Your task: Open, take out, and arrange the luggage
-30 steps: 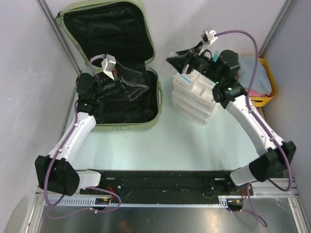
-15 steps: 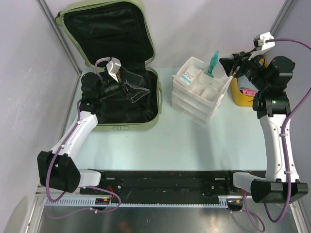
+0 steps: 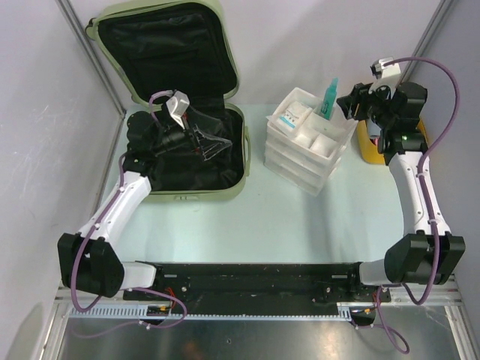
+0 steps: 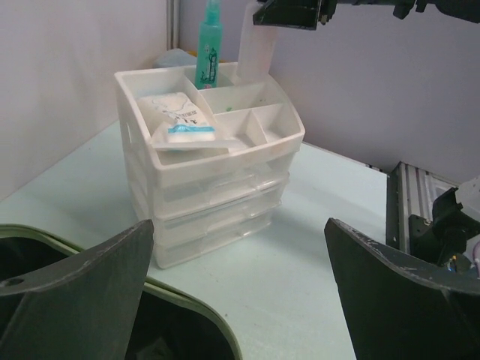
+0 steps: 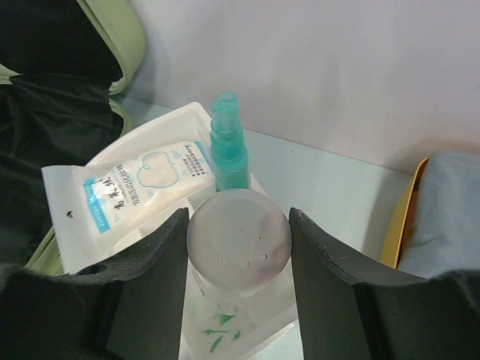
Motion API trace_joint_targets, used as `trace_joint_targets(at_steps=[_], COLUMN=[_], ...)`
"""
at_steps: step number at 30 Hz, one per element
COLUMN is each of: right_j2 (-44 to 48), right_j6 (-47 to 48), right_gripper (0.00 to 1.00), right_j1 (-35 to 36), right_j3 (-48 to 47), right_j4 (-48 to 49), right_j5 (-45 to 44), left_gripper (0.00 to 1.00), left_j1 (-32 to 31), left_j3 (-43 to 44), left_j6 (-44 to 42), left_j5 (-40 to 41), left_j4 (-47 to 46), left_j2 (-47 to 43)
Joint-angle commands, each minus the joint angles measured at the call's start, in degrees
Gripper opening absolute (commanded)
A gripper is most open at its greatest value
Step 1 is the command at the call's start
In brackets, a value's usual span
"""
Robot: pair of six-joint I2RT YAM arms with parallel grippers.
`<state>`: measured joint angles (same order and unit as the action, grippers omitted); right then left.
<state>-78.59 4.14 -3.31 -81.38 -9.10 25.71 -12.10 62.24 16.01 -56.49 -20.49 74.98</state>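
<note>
Two wrist views alone show right gripper apparently clasping bottle.

Bench: pale mint-green top, walled at left, rear and right. Three items rest directly on it, all toward the rear.
- Luggage, rear left: lower shell flat on the bench, open, lid upright at the back.
- White drawer organizer, rear centre-right: beside the luggage, a strip of bare bench between them.
- Yellow tub, rear right corner, just beside the organizer; contact not discernible.

Near edge: black rail runs across.
</note>
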Motion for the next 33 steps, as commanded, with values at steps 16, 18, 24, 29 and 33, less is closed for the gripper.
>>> trace_joint_targets(at_steps=[16, 18, 24, 29, 33], right_j2=[-3.1, -3.3, -2.8, -2.5, 0.2], right_j6=[7.2, 7.3, 7.0, 6.6, 6.4], right_gripper=[0.12, 0.15, 0.29, 0.65, 0.73], right_j1=[-0.5, -0.5, -0.5, -0.4, 0.1], right_j3=[1.7, 1.9, 3.1, 3.4, 3.4], right_j4=[5.8, 5.7, 5.8, 6.5, 7.0], right_j5=[-3.0, -2.9, -2.7, -3.3, -2.4], left_gripper=[1.0, 1.0, 1.0, 1.0, 1.0], left_j1=[0.3, 0.3, 0.3, 0.4, 0.6], left_j3=[1.6, 1.7, 1.8, 2.0, 2.1], left_j6=[-5.1, -5.3, -6.0, -6.5, -6.6], left_j5=[0.9, 0.8, 1.0, 1.0, 1.0], left_j4=[4.1, 4.3, 5.3, 5.7, 6.4], left_j2=[-1.7, -1.7, -1.6, -1.6, -1.9])
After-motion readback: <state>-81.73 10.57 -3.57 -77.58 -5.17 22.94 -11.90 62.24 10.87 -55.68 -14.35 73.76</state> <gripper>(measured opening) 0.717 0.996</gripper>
